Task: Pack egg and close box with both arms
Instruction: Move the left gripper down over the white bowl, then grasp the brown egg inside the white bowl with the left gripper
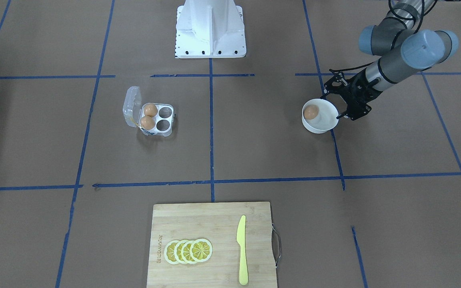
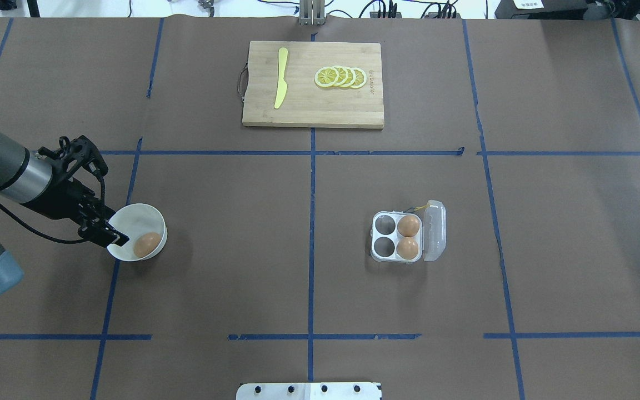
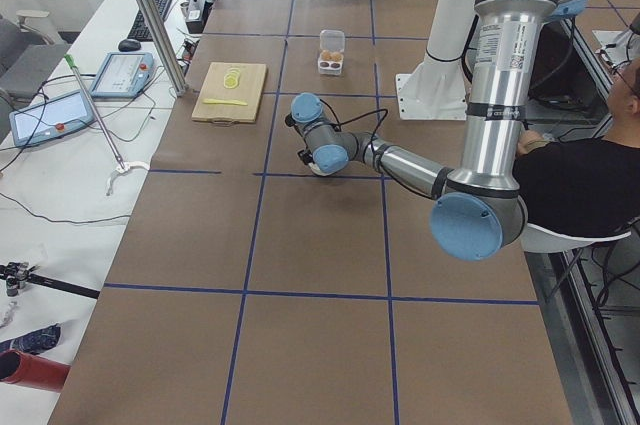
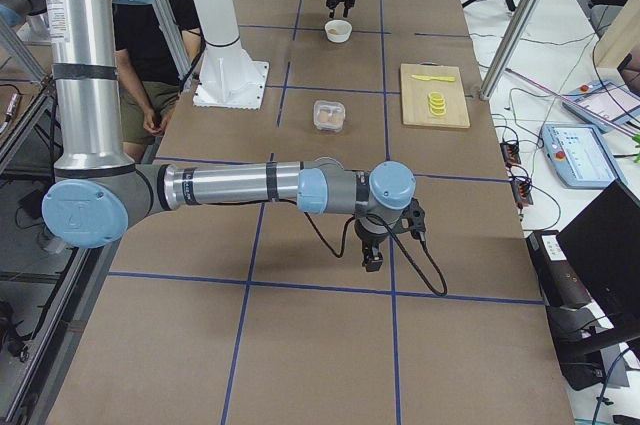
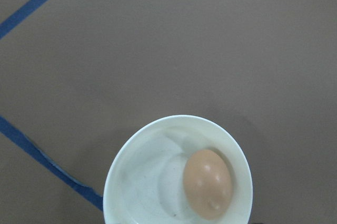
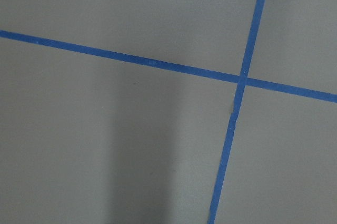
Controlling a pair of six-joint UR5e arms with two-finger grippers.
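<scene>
Tan egg [image 2: 147, 244] in white bowl [image 2: 141, 210] on counter; left hand [image 2: 108, 229], jaws apart, should centre over it, closing softly.

Brown-papered table [image 2: 575, 250], blue tape lines [image 2: 311, 222]

Table [image 2: 242, 250] carries box [image 2: 435, 230], bowl [image 2: 136, 214], board [image 2: 309, 111].

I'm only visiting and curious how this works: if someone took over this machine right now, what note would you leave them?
Left gripper: open, empty, at the rim of the white bowl.
Right gripper: far from the box; open.
Egg: lying in the bowl.
Box: lid open, two eggs in the cells beside it, two cells empty.
Done: no grasp yet.
Left: lift the egg, set it in an empty cell, close the lid with both arms.
</scene>
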